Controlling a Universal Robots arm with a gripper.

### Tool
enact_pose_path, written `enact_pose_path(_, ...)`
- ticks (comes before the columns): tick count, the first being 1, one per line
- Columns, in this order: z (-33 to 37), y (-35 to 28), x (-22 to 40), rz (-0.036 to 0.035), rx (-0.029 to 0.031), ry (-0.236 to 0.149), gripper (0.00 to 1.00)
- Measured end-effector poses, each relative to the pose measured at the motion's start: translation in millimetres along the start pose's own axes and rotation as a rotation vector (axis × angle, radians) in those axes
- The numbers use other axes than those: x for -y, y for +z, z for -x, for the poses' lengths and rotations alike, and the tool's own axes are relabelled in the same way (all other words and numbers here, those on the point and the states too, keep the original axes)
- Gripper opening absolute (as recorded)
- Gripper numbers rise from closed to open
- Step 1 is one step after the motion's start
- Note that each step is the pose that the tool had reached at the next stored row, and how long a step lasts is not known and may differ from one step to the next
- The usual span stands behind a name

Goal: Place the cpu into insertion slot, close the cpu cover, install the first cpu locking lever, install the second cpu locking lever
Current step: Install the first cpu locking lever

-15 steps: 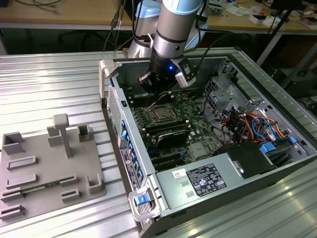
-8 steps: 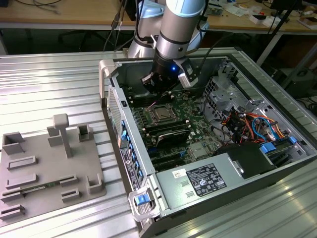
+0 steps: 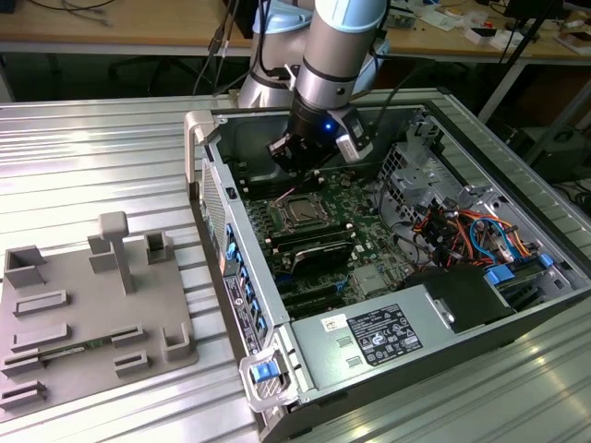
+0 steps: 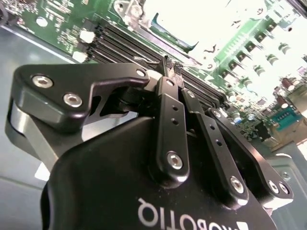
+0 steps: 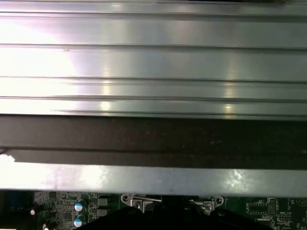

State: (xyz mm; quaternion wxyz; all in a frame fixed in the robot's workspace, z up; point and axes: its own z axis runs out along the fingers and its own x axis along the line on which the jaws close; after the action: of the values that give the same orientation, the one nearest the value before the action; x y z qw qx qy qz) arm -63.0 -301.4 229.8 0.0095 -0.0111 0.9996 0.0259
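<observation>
In the exterior view the cpu (image 3: 301, 214) lies flat in its socket on the green motherboard (image 3: 355, 235) inside the open computer case. The cpu cover (image 3: 285, 221) looks like a dark frame lying down around it. A thin lever rod (image 3: 291, 191) slants up from the socket's far left corner toward the gripper. My gripper (image 3: 298, 172) hangs just above the socket's far edge, pointing down. In the second wrist view the gripper (image 4: 168, 63) is shut, its black fingers (image 4: 166, 110) meeting at the tips with nothing visible between them. The socket frame (image 4: 169, 42) beyond them is washed out by glare.
A grey moulded fixture plate (image 3: 92, 314) lies on the ribbed metal table (image 5: 153, 62) at the exterior view's left. The case wall (image 3: 218, 189) stands close beside the socket. Memory slots (image 3: 314, 251), the power supply (image 3: 388, 334) and coloured cables (image 3: 466, 231) crowd the case.
</observation>
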Motion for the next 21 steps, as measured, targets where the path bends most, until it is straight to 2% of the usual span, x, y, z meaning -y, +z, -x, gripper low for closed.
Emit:
enact_pose_path(10, 13.3, 10.9, 0.8, -0.0001, -0.0001, 0.0, 0.11)
enact_pose_path(21, 18.4, 21.4, 0.4, -0.0002, -0.0002, 0.0, 0.11)
